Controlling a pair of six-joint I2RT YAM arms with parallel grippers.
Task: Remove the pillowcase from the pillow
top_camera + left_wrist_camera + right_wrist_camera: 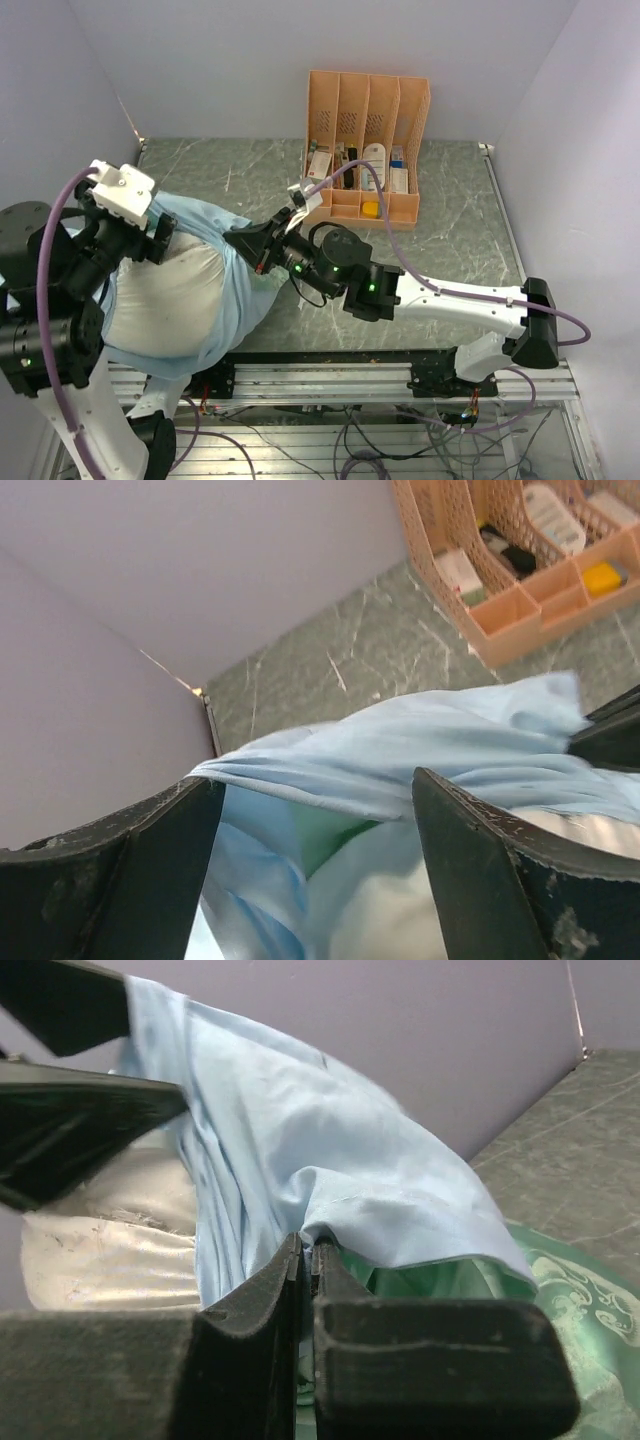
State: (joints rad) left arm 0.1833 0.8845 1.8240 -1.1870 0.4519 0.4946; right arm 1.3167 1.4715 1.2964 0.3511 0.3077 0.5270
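The pillow (170,295), plump and off-white, lies at the table's left, partly inside the light blue pillowcase (215,222). My right gripper (237,240) is shut on a fold of the pillowcase's edge at the pillow's right side; the right wrist view shows the jaws (305,1248) pinching blue cloth (300,1130), with the mint-green patterned face (570,1290) below and the pillow (110,1250) to the left. My left gripper (155,238) is at the pillow's far-left corner. Its jaws (318,780) stand wide open with stretched blue cloth (400,750) across them and the pillow (430,910) below.
An orange file rack (365,140) with small items stands at the back centre and shows in the left wrist view (520,570). Grey marble table top (450,210) extends to the right. Walls close in at the left, back and right.
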